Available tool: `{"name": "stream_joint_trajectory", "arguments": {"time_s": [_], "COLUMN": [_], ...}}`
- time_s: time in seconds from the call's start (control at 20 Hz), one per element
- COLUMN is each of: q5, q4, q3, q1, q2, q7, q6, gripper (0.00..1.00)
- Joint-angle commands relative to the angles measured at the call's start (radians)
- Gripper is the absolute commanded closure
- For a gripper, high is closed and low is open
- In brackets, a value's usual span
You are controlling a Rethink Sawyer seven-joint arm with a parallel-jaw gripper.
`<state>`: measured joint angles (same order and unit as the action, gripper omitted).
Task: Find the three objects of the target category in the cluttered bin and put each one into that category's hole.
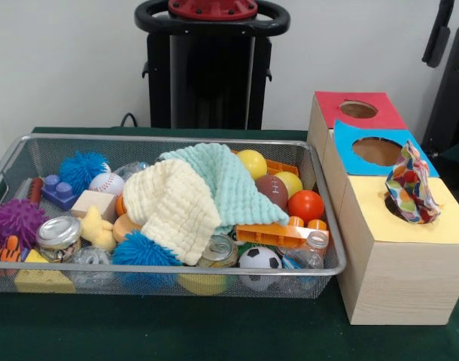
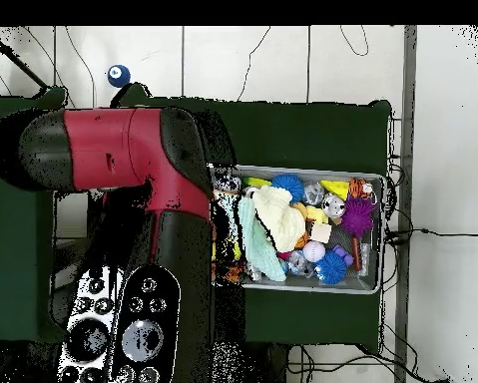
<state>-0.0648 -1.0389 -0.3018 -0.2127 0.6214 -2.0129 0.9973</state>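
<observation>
The wire mesh bin (image 1: pixel 169 139) stands at the left, full of balls, cans and toys; it also shows in the overhead view (image 2: pixel 376 290). A colourfully patterned fabric piece (image 1: pixel 410 186) stands bunched in the hole of the yellow-topped box (image 1: pixel 380 222), half in and half sticking up. It hides most of the hole. No other patterned fabric shows in the bin. The gripper shows at the top right edge of the front view. The red and black arm (image 2: pixel 133 150) fills the left of the overhead view and hides the boxes there.
A mint waffle cloth (image 1: pixel 229 180) and a cream waffle cloth (image 1: pixel 173 207) lie piled over the bin's middle. The blue-topped hole (image 1: pixel 376 150) and the red-topped hole (image 1: pixel 358 110) lie behind the yellow top. The black gripper hangs at the right edge.
</observation>
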Motion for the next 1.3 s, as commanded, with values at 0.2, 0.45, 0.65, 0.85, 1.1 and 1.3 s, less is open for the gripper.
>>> {"name": "stream_joint_trajectory", "arguments": {"time_s": [0.2,0.45,0.65,0.85,1.1,1.3], "q5": [-0.074,-0.089,-0.077,-0.064,-0.074,-0.088], "q4": [-0.125,-0.187,-0.200,-0.200,-0.190,-0.160], "q3": [0.092,0.110,0.103,0.090,0.099,0.101], "q1": [0.048,0.062,0.055,0.043,0.053,0.060], "q2": [0.011,-0.024,-0.046,-0.060,-0.079,-0.101], "q7": [-0.108,-0.106,-0.111,-0.136,-0.133,-0.145], "q6": [0.234,0.100,0.026,-0.014,-0.048,-0.037], "gripper": [0.00,0.00,0.00,0.00,0.00,0.00]}}
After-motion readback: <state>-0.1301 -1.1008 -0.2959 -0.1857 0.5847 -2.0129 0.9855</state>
